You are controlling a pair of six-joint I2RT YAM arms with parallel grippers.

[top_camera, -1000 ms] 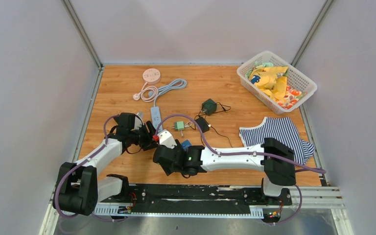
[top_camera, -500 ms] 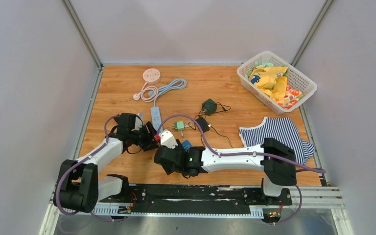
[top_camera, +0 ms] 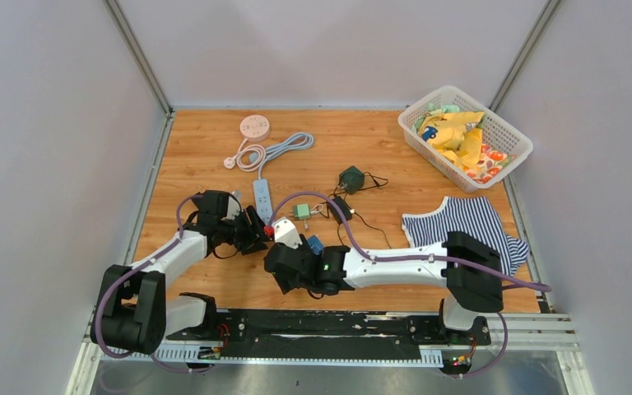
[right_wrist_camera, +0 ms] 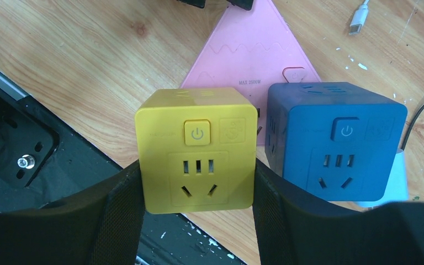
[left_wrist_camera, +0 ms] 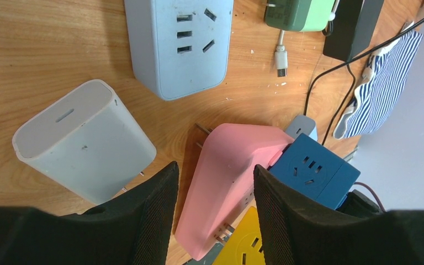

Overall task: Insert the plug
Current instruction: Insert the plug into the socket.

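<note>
**Task state and arm pose.** The insertion is judged under way but unfinished. The yellow socket cube (right_wrist_camera: 196, 157) sits against one side of the pink triangular adapter (right_wrist_camera: 245, 49). In the left wrist view, however, metal prongs (left_wrist_camera: 224, 228) show in the gap between the two, so the plug does not look fully seated. On this reading, what is left is a straight push of the cube toward the adapter until that gap closes. A blue socket cube (right_wrist_camera: 337, 143) sits close against the adapter beside the yellow one. The adapter's own pins (left_wrist_camera: 201, 130), at its far edge, are bare and lie apart from the power strip (left_wrist_camera: 179, 44) beyond that edge. A white charger (left_wrist_camera: 83, 141) lies on the surface (left_wrist_camera: 44, 49) beside the adapter, on the side away from the blue cube. The right gripper (right_wrist_camera: 197, 171) has its jaws clamped on the two flanks of the yellow cube. Its arm stretches low across the surface from its base, forearm nearly level, wrist aimed at the adapter. The left gripper (left_wrist_camera: 215, 168) has one of its jaws on each side of the adapter's narrow end, close to it; whether they press on it cannot be told. The left arm reaches forward and inward, also low, so the two grippers face each other across the adapter.
</note>
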